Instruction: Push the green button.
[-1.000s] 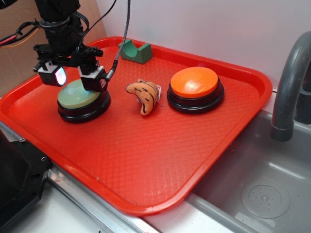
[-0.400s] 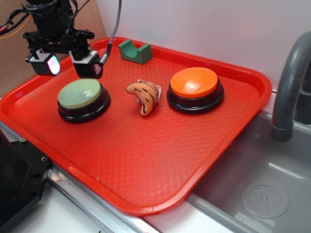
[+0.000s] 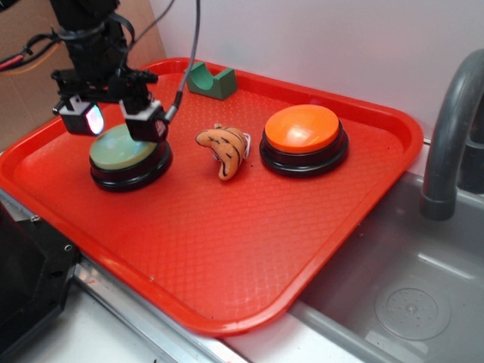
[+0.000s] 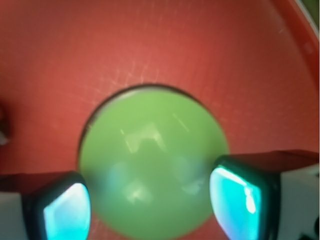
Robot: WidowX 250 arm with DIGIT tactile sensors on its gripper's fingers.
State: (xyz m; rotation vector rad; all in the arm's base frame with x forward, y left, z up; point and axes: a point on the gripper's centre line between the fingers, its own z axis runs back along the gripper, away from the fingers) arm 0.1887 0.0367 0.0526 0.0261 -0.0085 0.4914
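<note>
The green button [image 3: 125,150], a pale sage dome on a black round base, sits at the left of the red tray [image 3: 227,249]. My gripper [image 3: 116,121] hangs open right over its far part, one finger on each side, very close to the dome. In the wrist view the green button [image 4: 152,160] fills the middle, with my gripper [image 4: 152,210] over its near half and the lit fingertips [image 4: 235,202] wide apart. Nothing is held.
An orange-topped button [image 3: 304,136] stands at the tray's right. A small orange striped toy [image 3: 224,145] lies between the two buttons. A dark green notched block [image 3: 211,80] sits at the tray's back edge. A grey sink with a faucet [image 3: 450,144] lies to the right.
My gripper had risen up and to the left off the green button, and has now come back down close over it. The jaws stay open.
</note>
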